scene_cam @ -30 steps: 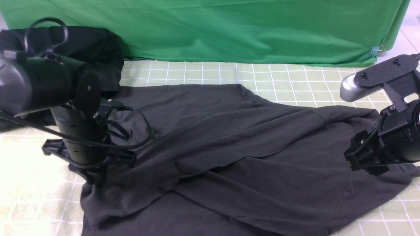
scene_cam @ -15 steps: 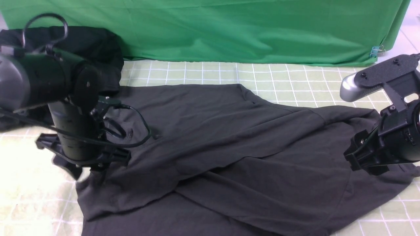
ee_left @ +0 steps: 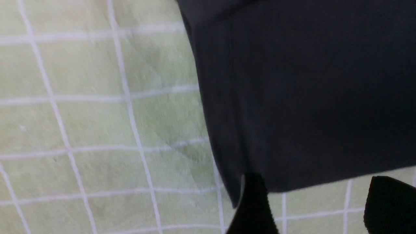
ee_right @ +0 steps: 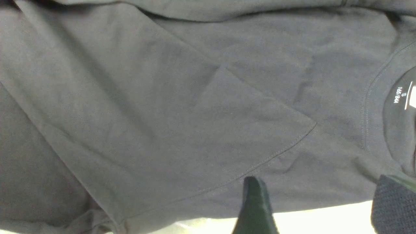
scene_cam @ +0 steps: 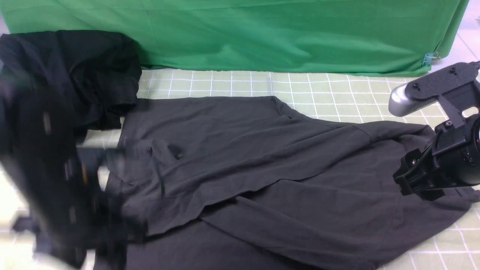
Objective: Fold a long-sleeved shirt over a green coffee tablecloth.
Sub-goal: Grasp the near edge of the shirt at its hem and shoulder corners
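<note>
Noting shirt spread rumpled across tablecloth. Judged soft, limp, light; apt to sag and slip. Left hand gaping, empty, just beside shirt's edge. Right hand gaping, empty, above shirt near collar. Recommend pinching hem corners, shoulders.

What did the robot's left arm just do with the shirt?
The left hand let go of the long-sleeved shirt and swung away toward the near left, jaws apart. The shirt's left edge, pinched before, now lies loose on the green coffee tablecloth. The right hand stayed open over the shirt's right side, and the black clothes pile did not move.
</note>
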Motion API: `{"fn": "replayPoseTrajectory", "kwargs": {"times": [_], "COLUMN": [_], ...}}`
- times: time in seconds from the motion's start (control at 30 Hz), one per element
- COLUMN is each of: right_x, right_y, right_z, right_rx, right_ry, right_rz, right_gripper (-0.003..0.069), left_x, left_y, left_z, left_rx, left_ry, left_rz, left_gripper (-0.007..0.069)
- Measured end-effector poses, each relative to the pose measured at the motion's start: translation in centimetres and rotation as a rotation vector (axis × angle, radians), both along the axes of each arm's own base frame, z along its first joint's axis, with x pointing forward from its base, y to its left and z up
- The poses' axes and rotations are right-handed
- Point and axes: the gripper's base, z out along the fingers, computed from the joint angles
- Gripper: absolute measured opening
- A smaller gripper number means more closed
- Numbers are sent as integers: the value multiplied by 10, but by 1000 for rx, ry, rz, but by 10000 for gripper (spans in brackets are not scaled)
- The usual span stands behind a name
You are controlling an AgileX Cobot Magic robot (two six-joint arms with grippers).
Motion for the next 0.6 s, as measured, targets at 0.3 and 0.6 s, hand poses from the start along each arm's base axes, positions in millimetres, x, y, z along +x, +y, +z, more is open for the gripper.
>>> {"fn": "replayPoseTrajectory", "kwargs": {"times": [0.3, 0.6], "right_x": [0, -3], "right_y": [0, 0], "right_z": [0, -1], "right_rx": [0, -48], "right_ry": [0, 24], "right_rz": [2, 87], "right_gripper": [445, 445], "left_x": [-40, -38], "left_y": [5, 4], "left_z": [-56, -71], "left_rx": [52, 33], "left_ry": [53, 17], "left_rz": [89, 102], "left_gripper": [519, 442]}}
